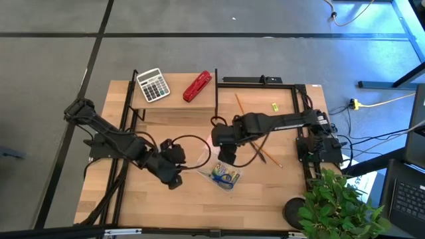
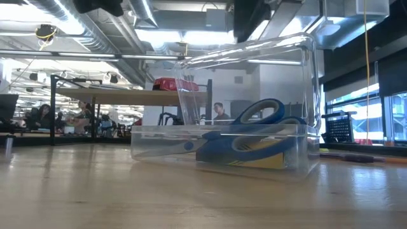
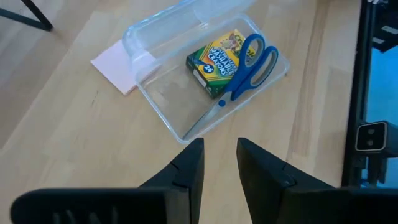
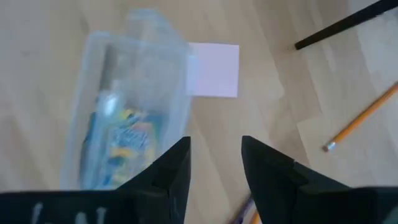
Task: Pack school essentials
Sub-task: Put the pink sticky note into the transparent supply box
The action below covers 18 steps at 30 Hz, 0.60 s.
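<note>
Table (image 1: 265, 199): carrying a raised shelf at the back where the calculator (image 1: 153, 84) and red stapler (image 1: 197, 86) are sitting, both outside the packing.
Clear case (image 3: 186, 68): lying open near the table's middle, lid standing up, already holding the crayon box (image 3: 219, 57) and blue-handled scissors (image 3: 249, 62).
Right gripper (image 4: 214, 163): hovering above the case's edge and the pink sticky-note pad (image 4: 213, 70), fingers spread with nothing between them.
Left gripper (image 3: 219, 163): waiting just beside the case, fingers narrowly parted, pinching nothing.
Pencils (image 1: 255, 136): lying loose under the right arm.
Advice: the pad is probably next; descending squarely over it and pinching opposite edges should be avoiding the lid.
</note>
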Motion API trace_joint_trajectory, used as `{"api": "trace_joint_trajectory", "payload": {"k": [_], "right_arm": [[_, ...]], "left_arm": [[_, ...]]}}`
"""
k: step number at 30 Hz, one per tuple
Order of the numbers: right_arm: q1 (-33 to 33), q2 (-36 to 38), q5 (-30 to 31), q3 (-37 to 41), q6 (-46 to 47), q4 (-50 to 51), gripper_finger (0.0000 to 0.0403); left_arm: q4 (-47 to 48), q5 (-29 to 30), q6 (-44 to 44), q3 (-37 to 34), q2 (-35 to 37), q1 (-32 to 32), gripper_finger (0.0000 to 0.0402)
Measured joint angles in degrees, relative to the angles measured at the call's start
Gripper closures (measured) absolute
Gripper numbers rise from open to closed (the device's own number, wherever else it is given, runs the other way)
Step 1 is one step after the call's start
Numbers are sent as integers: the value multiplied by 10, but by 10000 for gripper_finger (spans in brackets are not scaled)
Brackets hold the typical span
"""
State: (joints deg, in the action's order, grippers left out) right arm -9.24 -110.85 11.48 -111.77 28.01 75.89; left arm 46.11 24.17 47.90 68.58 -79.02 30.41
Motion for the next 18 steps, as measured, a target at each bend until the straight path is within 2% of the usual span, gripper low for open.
{"api": "trace_joint_trajectory", "payload": {"k": [9, 13, 18], "right_arm": [[23, -2, -3, 116, -3, -101, 258], [23, -2, -12, 150, -34, -149, 258], [20, -2, -57, 173, -65, -202, 258]], "left_arm": [[2, 9, 2, 0, 2, 3, 314], [2, 9, 2, 0, 2, 3, 314], [2, 9, 2, 0, 1, 3, 314]]}}
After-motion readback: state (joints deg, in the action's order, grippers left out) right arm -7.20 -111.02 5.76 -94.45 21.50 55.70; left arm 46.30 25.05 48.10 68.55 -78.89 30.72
